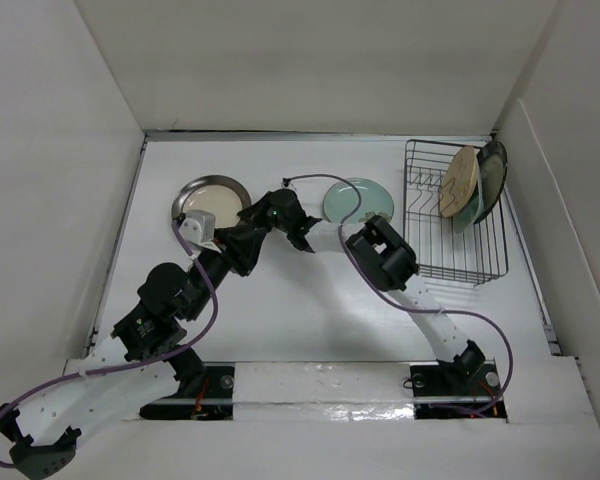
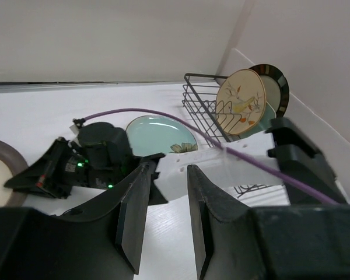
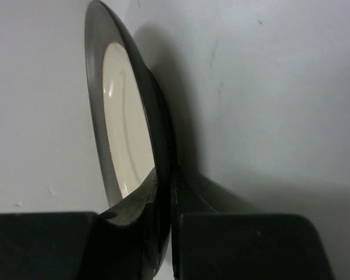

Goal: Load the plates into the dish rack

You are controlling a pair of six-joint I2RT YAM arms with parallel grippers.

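A dark-rimmed plate with a cream centre [image 1: 208, 200] lies at the back left. My right gripper [image 1: 248, 208] is shut on its near-right rim, and the right wrist view shows the rim [image 3: 125, 128] pinched between the fingers [image 3: 166, 181]. My left gripper [image 1: 248, 243] is open and empty just in front of it, with nothing between its fingers [image 2: 166, 169]. A pale-teal flowered plate [image 1: 358, 200] lies flat beside the dish rack [image 1: 455, 262]. In the rack stand a cream floral plate [image 1: 460, 182], a pale-teal plate [image 1: 472, 208] and a second dark-rimmed plate [image 1: 492, 172].
White walls close in the table at the left, back and right. The right arm's white link [image 1: 325, 236] crosses in front of the teal plate, with a purple cable [image 2: 163, 115] looping over it. The rack's near half [image 1: 450, 250] holds no plates.
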